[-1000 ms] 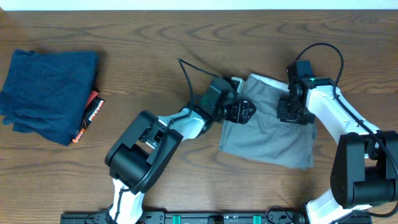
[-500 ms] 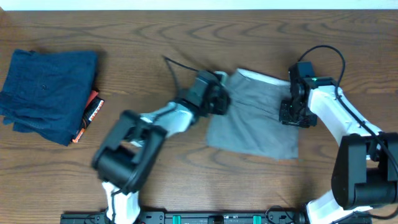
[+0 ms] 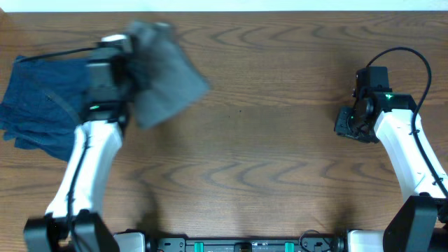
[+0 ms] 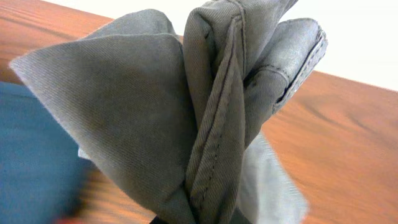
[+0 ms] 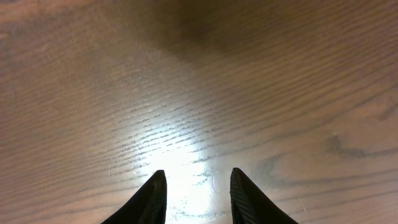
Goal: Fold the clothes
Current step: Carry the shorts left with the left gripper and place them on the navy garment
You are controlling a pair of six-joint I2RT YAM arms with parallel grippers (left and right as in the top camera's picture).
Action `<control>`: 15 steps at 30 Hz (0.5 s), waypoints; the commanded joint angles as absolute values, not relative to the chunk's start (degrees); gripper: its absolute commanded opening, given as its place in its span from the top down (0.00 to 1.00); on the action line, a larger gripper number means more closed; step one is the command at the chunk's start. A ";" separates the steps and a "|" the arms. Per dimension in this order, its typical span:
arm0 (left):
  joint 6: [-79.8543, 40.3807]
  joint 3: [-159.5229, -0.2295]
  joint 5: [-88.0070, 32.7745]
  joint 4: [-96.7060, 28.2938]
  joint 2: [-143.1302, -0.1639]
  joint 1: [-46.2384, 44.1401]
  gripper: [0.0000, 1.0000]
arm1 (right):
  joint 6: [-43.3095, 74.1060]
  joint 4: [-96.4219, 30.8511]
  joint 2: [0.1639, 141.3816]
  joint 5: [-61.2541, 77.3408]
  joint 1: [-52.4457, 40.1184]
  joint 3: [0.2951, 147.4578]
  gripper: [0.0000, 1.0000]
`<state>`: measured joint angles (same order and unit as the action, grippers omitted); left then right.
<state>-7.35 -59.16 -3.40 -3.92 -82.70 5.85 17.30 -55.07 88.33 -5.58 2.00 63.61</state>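
Note:
The clothes, a bunched pair of grey shorts (image 3: 166, 70), hang off the table at the far left, blurred with motion. My left gripper (image 3: 131, 70) is shut on them. In the left wrist view the shorts (image 4: 155, 112) fill the frame in thick folds with a stitched seam, and they rise from my left gripper (image 4: 199, 219), whose tips are hidden under the cloth. My right gripper (image 3: 348, 124) stands open at the right side of the table. Only bare wood shows between its dark fingers (image 5: 149, 199) in the right wrist view, where the right gripper (image 5: 198, 186) holds nothing.
A dark navy folded garment (image 3: 38, 105) lies at the left edge of the wooden table (image 3: 266, 161), partly under my left arm. It shows as a blue blur (image 4: 31, 155) in the left wrist view.
My left gripper closed on the shorts and swung them from the table's right middle to the far left, just right of the navy garment. My right gripper drew back to the right.

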 commanded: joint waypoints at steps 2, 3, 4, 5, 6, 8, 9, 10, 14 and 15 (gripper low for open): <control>-4.08 -59.18 0.91 -0.78 -78.87 13.78 0.94 | 16.43 -55.53 87.74 -5.72 2.33 64.07 0.67; -4.10 -59.18 0.91 0.56 -78.70 15.49 0.94 | 16.43 -55.55 87.74 -5.72 2.31 64.07 0.67; -4.10 -59.18 0.91 1.93 -78.63 16.97 0.94 | 16.43 -55.59 87.74 -5.72 2.28 64.07 0.67; -4.10 -59.22 0.89 3.27 -78.63 18.35 0.94 | 16.43 -55.64 87.74 -5.65 2.28 64.07 0.67; -4.08 -59.29 0.89 4.19 -78.63 19.53 0.94 | 16.43 -55.75 87.74 -5.54 2.28 64.07 0.67; -4.10 -59.44 0.86 5.34 -78.65 21.19 0.94 | 16.43 -56.01 87.74 -5.56 2.28 64.07 0.67; -4.10 -59.55 0.86 5.67 -78.65 21.80 0.94 | 16.43 -56.07 87.74 -5.56 2.28 64.07 0.67; -4.10 -59.68 0.58 6.07 -78.65 22.37 0.94 | 16.43 -56.07 87.74 -5.56 2.28 64.07 0.67; -4.21 -60.40 -4.73 6.39 -78.65 22.96 0.94 | 16.43 -55.96 87.74 -5.58 2.28 64.07 0.67; -4.54 -60.58 -6.46 6.59 -78.65 22.94 0.94 | 16.43 -55.99 87.74 -5.58 2.28 64.07 0.67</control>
<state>-5.04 -59.13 -2.59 4.99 -79.92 22.52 17.30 -55.92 88.31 -5.58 2.00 63.61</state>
